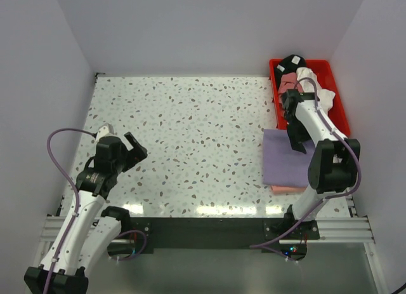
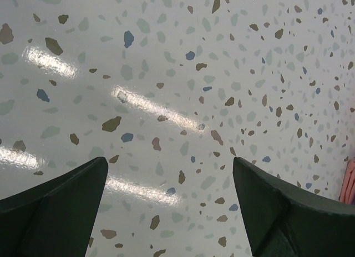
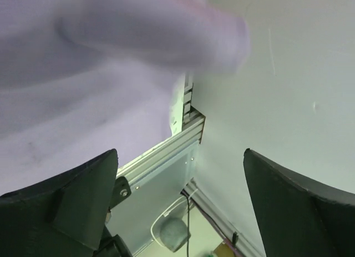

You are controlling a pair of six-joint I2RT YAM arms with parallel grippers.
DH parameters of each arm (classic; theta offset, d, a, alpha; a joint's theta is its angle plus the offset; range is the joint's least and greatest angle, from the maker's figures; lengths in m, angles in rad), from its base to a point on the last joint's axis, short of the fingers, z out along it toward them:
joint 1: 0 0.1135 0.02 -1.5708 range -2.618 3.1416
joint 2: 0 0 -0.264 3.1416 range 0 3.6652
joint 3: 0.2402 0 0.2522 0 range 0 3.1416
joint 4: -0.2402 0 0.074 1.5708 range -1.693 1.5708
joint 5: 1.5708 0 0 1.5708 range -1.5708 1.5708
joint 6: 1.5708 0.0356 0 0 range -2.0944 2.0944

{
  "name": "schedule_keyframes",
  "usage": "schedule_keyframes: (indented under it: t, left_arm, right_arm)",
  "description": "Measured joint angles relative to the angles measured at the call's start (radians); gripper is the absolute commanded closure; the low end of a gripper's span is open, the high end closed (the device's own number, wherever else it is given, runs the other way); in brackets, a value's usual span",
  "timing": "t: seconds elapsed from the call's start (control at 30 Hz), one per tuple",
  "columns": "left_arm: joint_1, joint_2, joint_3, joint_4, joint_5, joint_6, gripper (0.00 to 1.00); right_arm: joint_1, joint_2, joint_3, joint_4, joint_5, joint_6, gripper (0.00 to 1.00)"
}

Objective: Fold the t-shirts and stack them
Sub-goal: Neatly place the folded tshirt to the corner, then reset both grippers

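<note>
A folded lavender-purple t-shirt [image 1: 285, 159] lies at the right of the table on top of a salmon-pink one [image 1: 285, 188], whose edge shows below it. My right gripper [image 1: 297, 143] hangs open and empty just above the lavender shirt, pointing back toward the near edge. In the right wrist view the lavender cloth [image 3: 83, 74] fills the upper left, and the gripper [image 3: 180, 204] holds nothing. My left gripper [image 1: 134, 148] is open and empty over bare table at the left; the left wrist view shows the gripper [image 2: 169, 212] and a pink sliver [image 2: 350, 182] at the right edge.
A red plastic bin [image 1: 338, 97] at the back right holds black [image 1: 293, 61], dusty-rose [image 1: 288, 80] and white [image 1: 317, 84] shirts in a heap. White walls close in the table on three sides. The aluminium frame [image 3: 161, 151] runs along the near edge.
</note>
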Motion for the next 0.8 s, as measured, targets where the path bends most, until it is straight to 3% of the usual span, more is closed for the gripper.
schedule_keyframes:
  t: [0.2, 0.33, 0.53, 0.8]
  left_arm:
    - [0.006, 0.0, -0.002, 0.001, 0.003, 0.0, 0.0]
    - [0.007, 0.001, -0.009, 0.001, 0.007, 0.0, 0.0]
    - [0.008, 0.004, -0.011, 0.001, 0.007, 0.0, 0.0]
    - [0.012, 0.005, -0.013, 0.001, 0.007, 0.0, 0.0]
  right_arm:
    - [-0.002, -0.03, 0.002, 0.023, -0.036, 0.027, 0.01]
    - [-0.002, -0.175, -0.024, 0.108, -0.146, 0.053, 0.01]
    - [-0.002, -0.53, -0.226, 0.28, -0.415, 0.089, 0.01]
    - [-0.001, -0.56, -0.449, 0.462, -0.512, 0.19, 0.01]
